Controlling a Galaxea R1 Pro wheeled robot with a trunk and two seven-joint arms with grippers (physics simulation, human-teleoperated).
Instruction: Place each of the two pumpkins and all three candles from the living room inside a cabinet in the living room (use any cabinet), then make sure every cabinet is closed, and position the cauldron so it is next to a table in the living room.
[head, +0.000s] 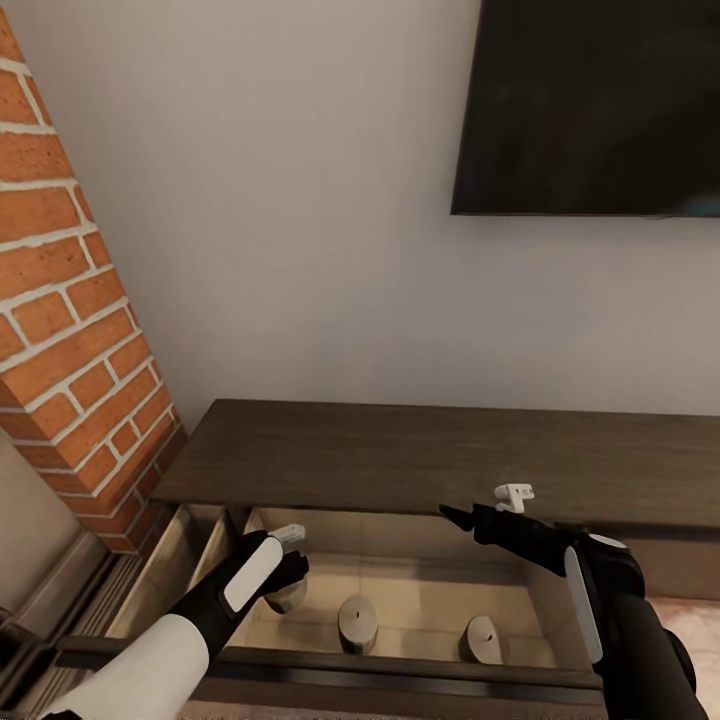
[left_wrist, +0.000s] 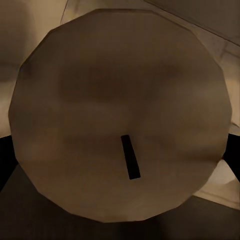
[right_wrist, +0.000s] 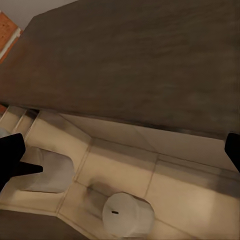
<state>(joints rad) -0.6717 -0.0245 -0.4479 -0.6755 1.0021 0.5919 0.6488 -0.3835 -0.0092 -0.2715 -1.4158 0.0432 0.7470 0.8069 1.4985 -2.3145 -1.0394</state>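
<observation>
Here the left tool (head: 287, 572) hides most of one candle (head: 289, 597).

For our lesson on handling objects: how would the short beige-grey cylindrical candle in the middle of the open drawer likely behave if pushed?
The short beige-grey cylindrical candle stands upright on a flat base, so it probably slides, not rolls. Being squat, it seems unlikely to tip. It looks rigid.

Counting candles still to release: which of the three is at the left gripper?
The leftmost candle, under the left gripper; the middle candle and right candle stand free.
</observation>
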